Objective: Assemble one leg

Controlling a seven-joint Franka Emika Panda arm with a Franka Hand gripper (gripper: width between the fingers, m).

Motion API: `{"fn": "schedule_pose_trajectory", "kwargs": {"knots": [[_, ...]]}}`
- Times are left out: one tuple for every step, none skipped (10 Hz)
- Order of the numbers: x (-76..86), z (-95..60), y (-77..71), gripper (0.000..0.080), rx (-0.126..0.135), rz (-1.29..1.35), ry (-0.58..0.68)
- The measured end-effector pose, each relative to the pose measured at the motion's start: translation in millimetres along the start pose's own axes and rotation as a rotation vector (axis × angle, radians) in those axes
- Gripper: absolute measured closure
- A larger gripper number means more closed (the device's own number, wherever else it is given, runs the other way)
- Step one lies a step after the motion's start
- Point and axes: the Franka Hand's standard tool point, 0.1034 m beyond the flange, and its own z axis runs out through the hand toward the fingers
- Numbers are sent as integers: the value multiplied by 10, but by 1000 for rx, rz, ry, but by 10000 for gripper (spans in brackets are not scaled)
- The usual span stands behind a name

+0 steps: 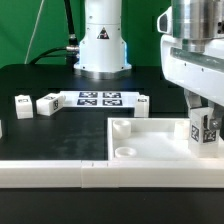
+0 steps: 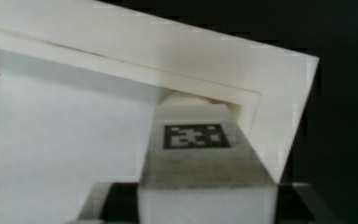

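My gripper (image 1: 205, 108) is shut on a leg (image 1: 204, 128), a small white block with a black-and-white tag, and holds it upright over the right corner of the large flat white square part (image 1: 150, 140). In the wrist view the leg (image 2: 197, 150) runs from between my dark fingers (image 2: 123, 200) down to the corner of the square part (image 2: 87, 110), its far end touching or just inside the raised rim. Two more legs (image 1: 22, 103) (image 1: 47, 102) lie on the black table at the exterior view's left.
The marker board (image 1: 100, 99) lies at the table's middle back, in front of the robot base (image 1: 102, 45). A round socket (image 1: 125, 152) sits in the square part's near-left corner. A white wall (image 1: 60, 172) runs along the front edge.
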Motion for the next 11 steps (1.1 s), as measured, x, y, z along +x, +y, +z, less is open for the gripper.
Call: {"fn": "schedule_pose_trajectory", "kwargs": {"knots": [[-1, 1, 0, 508, 0, 65, -5], [-4, 2, 0, 508, 0, 94, -7], [-8, 3, 0, 508, 1, 115, -10], [-10, 5, 1, 508, 0, 91, -10], [-16, 5, 1, 317, 1, 46, -11], [-39, 6, 7, 317, -3, -49, -13], [-48, 6, 16, 188, -10, -201, -15], [-73, 9, 21, 162, -11, -318, -17], [-87, 15, 31, 152, -15, -457, -18], [-87, 23, 35, 152, -15, -584, -20], [-103, 25, 37, 152, -19, -693, -16]]}}
